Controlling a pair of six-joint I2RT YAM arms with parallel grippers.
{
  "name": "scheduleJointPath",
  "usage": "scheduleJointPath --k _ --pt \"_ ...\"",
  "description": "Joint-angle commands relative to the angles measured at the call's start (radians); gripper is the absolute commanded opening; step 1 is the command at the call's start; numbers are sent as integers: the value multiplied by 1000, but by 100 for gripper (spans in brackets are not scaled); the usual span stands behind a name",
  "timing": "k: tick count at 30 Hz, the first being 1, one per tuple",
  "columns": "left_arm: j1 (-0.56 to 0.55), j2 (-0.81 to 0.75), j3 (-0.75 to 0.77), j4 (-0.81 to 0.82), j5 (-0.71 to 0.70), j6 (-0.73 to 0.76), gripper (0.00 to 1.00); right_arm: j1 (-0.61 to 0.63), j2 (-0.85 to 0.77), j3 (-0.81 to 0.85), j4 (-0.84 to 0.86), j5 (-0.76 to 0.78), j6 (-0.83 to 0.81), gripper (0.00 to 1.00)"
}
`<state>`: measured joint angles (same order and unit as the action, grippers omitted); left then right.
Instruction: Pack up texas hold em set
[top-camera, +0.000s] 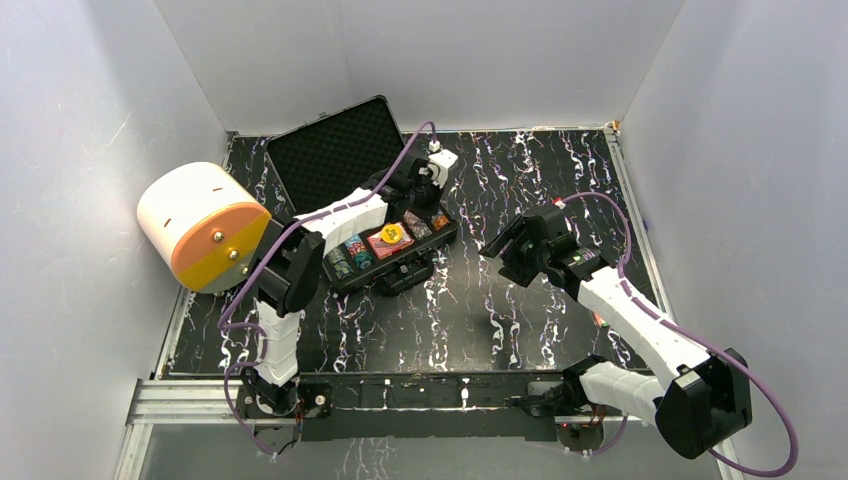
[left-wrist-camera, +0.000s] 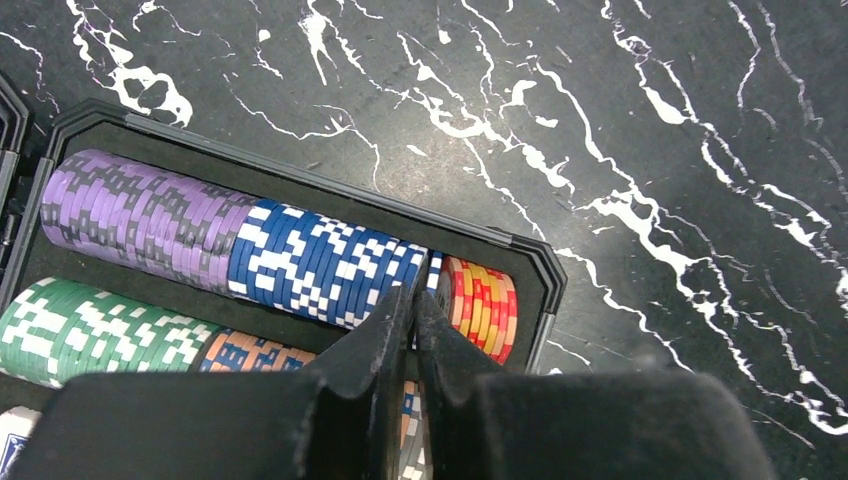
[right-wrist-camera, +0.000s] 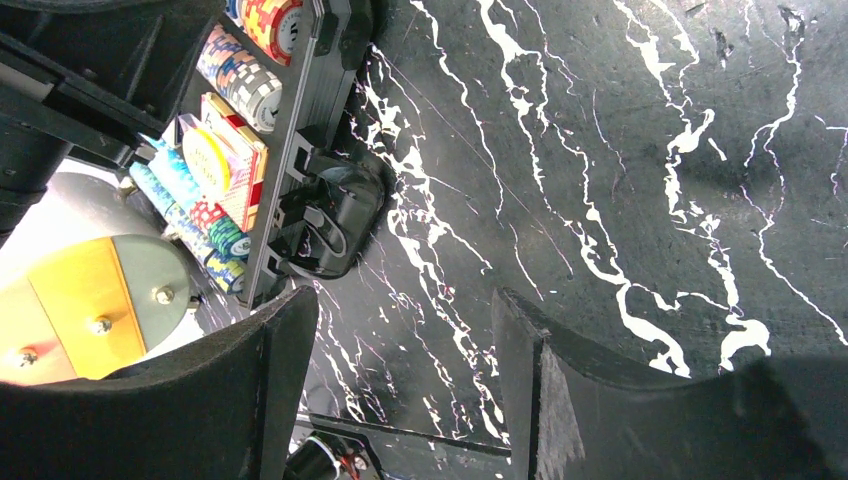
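Case (top view): the case (top-camera: 400, 268) lies open on the tabletop (top-camera: 540, 190), left of centre, with its foam-lined lid (top-camera: 335, 155) tilted back toward the rear.
Contents (top view): rows of chips (top-camera: 354, 250) fill the tray; the button (top-camera: 391, 232) lies on the deck (top-camera: 379, 244) in the middle.
Left fingers (top view): the left fingers (top-camera: 424, 188) are down over the tray's far right end; from here I cannot tell whether they are spread.
Right fingers (top view): the right fingers (top-camera: 497, 248) hang over bare tabletop right of the case, apart from it.
Cylinder (top view): the cylinder (top-camera: 203, 226) lies on its side at the left edge.
Left fingers (left wrist): pressed together, tips at the seam between the blue chips (left-wrist-camera: 320, 260) and the red-yellow chips (left-wrist-camera: 482, 305).
Rows (left wrist): purple chips (left-wrist-camera: 140, 215) adjoin the blue ones in the outer row; green chips (left-wrist-camera: 90, 330) and orange-blue chips (left-wrist-camera: 250, 352) lie in the next.
Right fingers (right wrist): spread wide, with only tabletop between them.
Case (right wrist): seen edge-on at upper left, its handle (right-wrist-camera: 345, 215) toward the camera and the button on the deck inside.
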<state>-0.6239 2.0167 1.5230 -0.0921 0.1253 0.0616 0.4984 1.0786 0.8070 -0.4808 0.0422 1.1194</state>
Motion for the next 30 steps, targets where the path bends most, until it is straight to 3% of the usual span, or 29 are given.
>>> scheduleJointPath --k 1,5,10,13,16,23,30 --pt "14 -70 80 -43 40 -33 11 -4 -20 14 2 8 -10 72" --pt "42 -121 119 -61 50 -65 19 -3 -17 13 8 11 -10 72" --pt "92 -204 124 -91 -8 -83 46 -5 -16 11 20 14 -13 72" --pt "134 -260 117 -142 -103 -57 69 -3 -16 2 33 15 -19 72" --pt "192 -331 79 -178 -246 -21 97 -4 -13 -9 54 18 -39 72" --pt "384 -438 11 -224 -466 -51 98 -4 39 -19 96 6 -102 73" --pt "562 -321 120 -324 -503 -168 65 -4 76 -24 122 -22 -128 72"
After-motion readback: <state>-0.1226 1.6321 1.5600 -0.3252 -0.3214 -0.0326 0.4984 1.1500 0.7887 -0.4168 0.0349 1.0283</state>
